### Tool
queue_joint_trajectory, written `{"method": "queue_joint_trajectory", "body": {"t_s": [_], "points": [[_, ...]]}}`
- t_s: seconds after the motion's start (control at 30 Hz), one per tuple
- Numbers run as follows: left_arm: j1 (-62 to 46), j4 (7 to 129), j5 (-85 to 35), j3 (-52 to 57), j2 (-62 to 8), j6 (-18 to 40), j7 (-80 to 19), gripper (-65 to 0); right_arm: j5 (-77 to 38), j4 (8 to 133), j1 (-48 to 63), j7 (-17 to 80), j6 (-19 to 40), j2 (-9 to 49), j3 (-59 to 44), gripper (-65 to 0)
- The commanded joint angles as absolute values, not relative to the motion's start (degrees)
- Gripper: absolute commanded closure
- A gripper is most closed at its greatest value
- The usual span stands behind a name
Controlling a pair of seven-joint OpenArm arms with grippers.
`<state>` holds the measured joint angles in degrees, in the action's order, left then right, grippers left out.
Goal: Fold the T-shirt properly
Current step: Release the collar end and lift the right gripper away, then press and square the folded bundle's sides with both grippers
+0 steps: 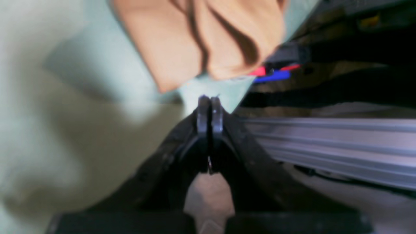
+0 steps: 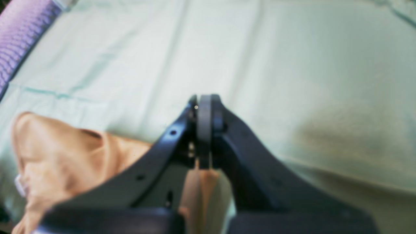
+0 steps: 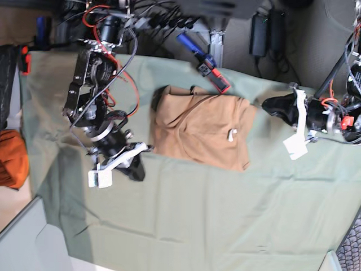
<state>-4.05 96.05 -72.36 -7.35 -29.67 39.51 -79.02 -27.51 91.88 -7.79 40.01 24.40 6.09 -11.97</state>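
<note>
T-shirt [image 3: 200,127]: tan, folded and rumpled, mid-tabletop on green cloth [image 3: 186,214]. Likely light, limp, non-slip; best pinched at hems or corners. Left claw [image 3: 269,105] and right claw [image 3: 140,166]: closed, empty, flanking it.

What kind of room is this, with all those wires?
Probably a robot lab or workshop: two robot arms work over a table draped in green cloth, with a tan T-shirt on it and tangled cables behind.

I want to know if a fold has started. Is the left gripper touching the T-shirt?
Apart. In the base view green cloth shows between the shut left gripper and the T-shirt.
</note>
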Motion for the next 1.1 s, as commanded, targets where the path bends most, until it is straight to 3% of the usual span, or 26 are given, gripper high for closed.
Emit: {"method": "queue_joint_trajectory", "body": {"t_s": [0.0, 0.27, 0.47, 0.87, 1.07], "points": [[-4.25, 97.36, -72.77, -7.86, -30.3, 40.0, -78.11, 0.0, -28.03, 91.42, -9.96, 38.3, 31.33, 6.96, -11.94, 0.0], [-4.91, 97.43, -61.82, -12.36, -23.46, 40.0, -70.39, 0.0, -28.03, 79.46, -16.53, 37.76, 31.35, 8.25, -11.27, 0.0], [-4.6, 97.06, -51.57, -12.36, -18.92, 40.0, -65.36, 0.0, -26.59, 78.41, -16.78, 37.74, 31.35, 8.86, -3.88, 0.0], [-4.45, 91.07, -41.54, -12.36, -18.76, 40.0, -55.96, 0.0, -26.0, 78.41, -16.62, 39.79, 31.35, 8.86, 0.4, 0.0], [1.13, 86.17, -38.33, -12.38, -18.74, 40.0, -53.3, 0.0, -28.18, 78.43, -16.34, 41.04, 31.33, 10.13, 0.38, 0.0]]}}
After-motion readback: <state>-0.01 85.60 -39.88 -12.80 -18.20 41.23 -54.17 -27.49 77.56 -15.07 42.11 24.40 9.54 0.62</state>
